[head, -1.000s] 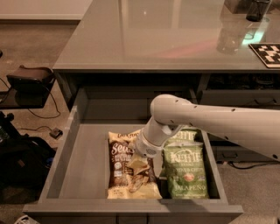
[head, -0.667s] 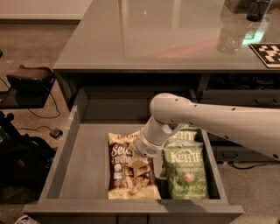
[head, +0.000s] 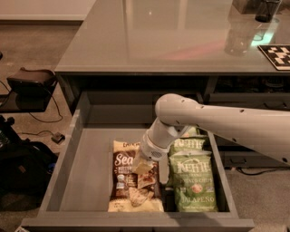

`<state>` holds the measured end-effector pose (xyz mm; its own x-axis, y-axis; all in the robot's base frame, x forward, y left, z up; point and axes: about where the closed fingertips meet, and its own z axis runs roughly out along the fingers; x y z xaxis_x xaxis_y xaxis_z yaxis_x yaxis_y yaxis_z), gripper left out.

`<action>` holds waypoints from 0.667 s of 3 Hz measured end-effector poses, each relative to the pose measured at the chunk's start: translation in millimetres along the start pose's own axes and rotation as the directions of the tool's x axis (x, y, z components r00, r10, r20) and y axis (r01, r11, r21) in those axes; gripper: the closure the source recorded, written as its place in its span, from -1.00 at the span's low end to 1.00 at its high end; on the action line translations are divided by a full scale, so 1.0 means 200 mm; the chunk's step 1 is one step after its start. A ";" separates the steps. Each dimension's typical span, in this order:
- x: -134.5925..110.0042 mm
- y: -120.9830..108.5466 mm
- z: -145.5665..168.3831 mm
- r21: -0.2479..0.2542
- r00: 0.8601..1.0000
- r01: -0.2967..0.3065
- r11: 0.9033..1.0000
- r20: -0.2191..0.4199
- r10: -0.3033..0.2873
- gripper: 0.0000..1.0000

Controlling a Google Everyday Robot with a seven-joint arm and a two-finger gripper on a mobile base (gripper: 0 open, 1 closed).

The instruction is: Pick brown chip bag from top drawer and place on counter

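The brown chip bag [head: 128, 177] lies flat in the open top drawer [head: 86, 176], left of centre. A green jalapeño chip bag [head: 192, 179] lies beside it on the right. My gripper [head: 144, 166] reaches down into the drawer from the right on a white arm [head: 217, 124] and sits right on the brown bag's upper right part. The gripper's tip shows below the wrist. The grey counter [head: 154, 36] spreads above the drawer.
A clear bottle [head: 238, 38] and a dark cup [head: 267, 9] stand at the counter's far right, next to a black-and-white marker tile [head: 277, 55]. A dark bag [head: 20, 170] and cables lie on the floor at left.
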<state>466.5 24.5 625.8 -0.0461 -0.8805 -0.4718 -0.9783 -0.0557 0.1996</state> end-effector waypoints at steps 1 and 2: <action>-0.08 0.10 -0.08 0.064 0.999 0.041 0.997 -0.014 -0.040 1.00; -0.20 0.41 -0.17 0.167 0.994 0.109 0.980 -0.023 -0.106 1.00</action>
<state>394.6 40.2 690.6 0.0627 -0.8802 -0.4704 -0.9974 -0.0714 0.0008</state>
